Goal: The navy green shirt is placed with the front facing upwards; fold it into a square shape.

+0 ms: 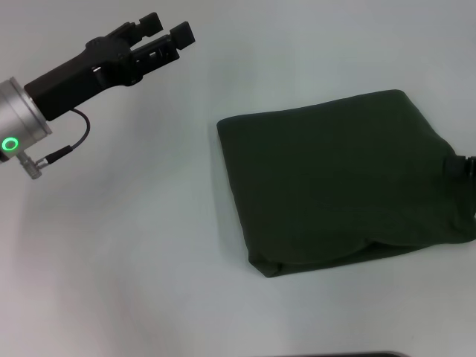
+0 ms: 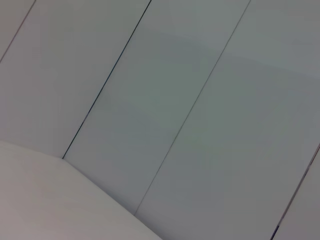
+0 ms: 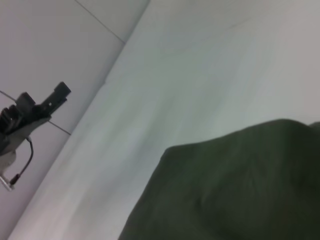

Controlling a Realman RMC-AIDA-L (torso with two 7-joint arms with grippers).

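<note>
Green and already folded into a rough square, the shirt (image 1: 338, 182) lies at the tabletop's (image 1: 134, 245) right edge, so little seems left; the left gripper (image 1: 165, 35) hovers released far-left, the right gripper's (image 1: 465, 167) jaws cannot be told.

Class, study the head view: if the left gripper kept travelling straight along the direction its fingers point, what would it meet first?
Probably nothing: the left gripper aims up and away over bare table, well clear of the navy green shirt. Its height is unclear.
</note>
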